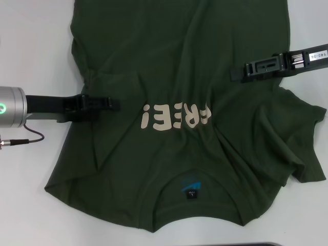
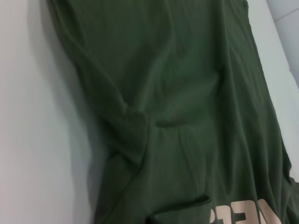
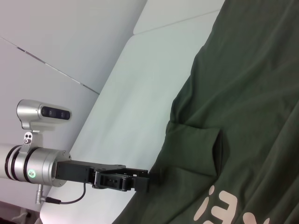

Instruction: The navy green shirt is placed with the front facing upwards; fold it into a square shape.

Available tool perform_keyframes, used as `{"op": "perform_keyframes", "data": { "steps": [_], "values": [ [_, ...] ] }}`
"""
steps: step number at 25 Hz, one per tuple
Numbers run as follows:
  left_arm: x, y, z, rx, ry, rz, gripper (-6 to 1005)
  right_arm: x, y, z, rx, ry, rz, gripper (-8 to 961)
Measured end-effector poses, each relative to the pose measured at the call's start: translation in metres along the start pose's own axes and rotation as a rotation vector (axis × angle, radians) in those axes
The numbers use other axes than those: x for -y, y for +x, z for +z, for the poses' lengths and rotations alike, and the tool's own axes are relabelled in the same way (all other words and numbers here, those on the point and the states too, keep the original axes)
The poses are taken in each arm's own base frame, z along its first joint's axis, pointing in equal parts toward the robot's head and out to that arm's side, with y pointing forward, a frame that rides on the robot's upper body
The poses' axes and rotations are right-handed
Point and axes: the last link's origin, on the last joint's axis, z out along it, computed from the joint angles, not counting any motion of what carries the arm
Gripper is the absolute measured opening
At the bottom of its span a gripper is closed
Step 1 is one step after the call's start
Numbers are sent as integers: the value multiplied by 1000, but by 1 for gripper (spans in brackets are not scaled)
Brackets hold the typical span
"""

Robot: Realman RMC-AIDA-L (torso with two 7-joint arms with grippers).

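Observation:
The navy green shirt (image 1: 179, 51) lies front up on the white table (image 1: 31, 51), collar and blue neck label (image 1: 191, 188) nearest me. Its cream lettering (image 1: 177, 117) reads upside down. My left gripper (image 1: 115, 104) reaches in level from the left and sits over the shirt's left side, beside the lettering. It also shows in the right wrist view as the left gripper (image 3: 156, 176), at the cloth's edge. A bunched fold (image 1: 89, 77) lies just beyond it. My right gripper (image 1: 234, 74) hovers over the shirt's right side, farther from me.
The right sleeve (image 1: 302, 148) spreads out wrinkled towards the table's right edge. Bare white table shows on the left (image 2: 37, 116) and beyond the shirt (image 3: 154, 70). A dark strip (image 1: 256, 244) marks the near table edge.

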Motion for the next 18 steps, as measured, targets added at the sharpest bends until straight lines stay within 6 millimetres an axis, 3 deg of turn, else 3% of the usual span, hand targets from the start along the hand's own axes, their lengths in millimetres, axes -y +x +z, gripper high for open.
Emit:
{"op": "perform_keyframes", "data": {
  "steps": [11, 18],
  "values": [
    [7, 8, -8, -43, 44, 8, 869, 2, 2, -2, 3, 2, 7, 734],
    [6, 7, -4, -36, 46, 23, 870, 2, 2, -1, 3, 2, 7, 733]
  ]
}}
